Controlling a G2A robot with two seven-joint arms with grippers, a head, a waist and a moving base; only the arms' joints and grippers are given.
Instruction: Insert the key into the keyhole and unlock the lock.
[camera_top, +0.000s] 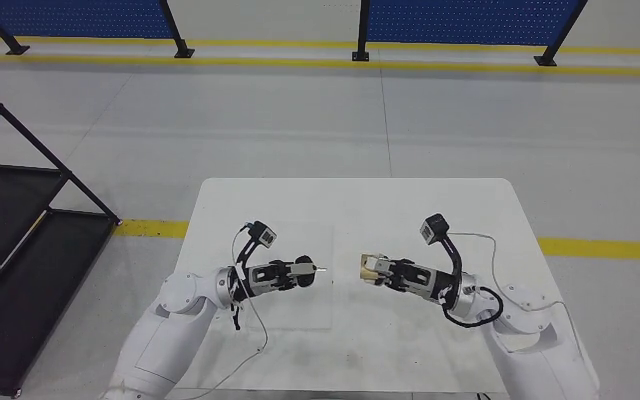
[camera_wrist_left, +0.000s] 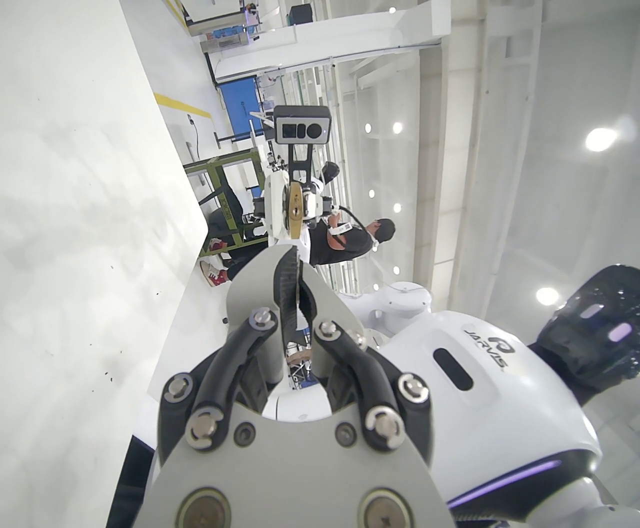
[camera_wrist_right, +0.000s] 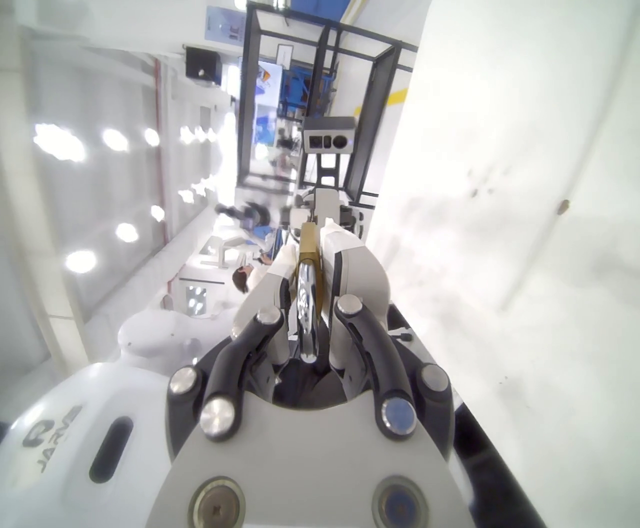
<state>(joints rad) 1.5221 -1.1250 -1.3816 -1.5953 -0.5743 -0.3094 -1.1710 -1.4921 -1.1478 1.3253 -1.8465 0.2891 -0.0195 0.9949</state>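
Two robot arms meet in mid-air above a white table (camera_top: 350, 205), their grippers pointing at each other.

The left gripper (camera_top: 305, 269) is closed on a small silver key (camera_top: 317, 269). The key's blade sticks out past the fingertips, roughly level, and aims straight at the other arm. In the left wrist view, the left gripper's (camera_wrist_left: 292, 260) black pads are pressed nearly together on something thin.

The right gripper (camera_top: 378, 267) is clamped on a brass padlock (camera_top: 369, 264), held clear of the table. In the right wrist view, the padlock (camera_wrist_right: 309, 280) sits edge-on between the two white fingers. Its shiny metal shackle points back toward the wrist and its brass body points outward. From the left wrist view, the padlock (camera_wrist_left: 295, 212) appears just beyond the left fingertips, showing its narrow brass end. That end likely carries the keyhole, though the hole itself is too small to make out.

As for progress, both items appear to be picked up and lined up with each other. The key tip is near the padlock but not touching it; a short gap of open air separates them. Insertion has not begun. What remains is closing that gap, seating the blade in the keyhole, then turning the key to release the shackle.
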